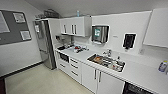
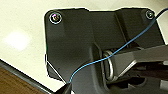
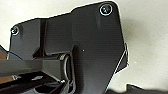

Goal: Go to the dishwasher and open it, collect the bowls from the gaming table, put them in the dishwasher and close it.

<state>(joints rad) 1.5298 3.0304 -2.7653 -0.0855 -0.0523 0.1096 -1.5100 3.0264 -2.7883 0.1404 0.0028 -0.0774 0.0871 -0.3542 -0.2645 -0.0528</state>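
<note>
I face a white kitchen run from a few steps away. Under the counter at the lower right edge of the head view sits a dark appliance front, apparently the dishwasher (image 1: 136, 89), cut off by the picture edge. The bowls and the gaming table are out of view. The left wrist view looks down past the arm's dark plate at pale floor, with a thin blue cable (image 2: 120, 48) running across. In the right wrist view the same kind of plate hangs over pale floor.
A white counter (image 1: 140, 72) holds a sink (image 1: 106, 62) full of dishes. White drawers (image 1: 74, 66) and cabinet doors (image 1: 96, 77) stand below it. A tall steel fridge (image 1: 45, 42) stands at the left end. Pale floor (image 1: 40, 80) lies open before the cabinets.
</note>
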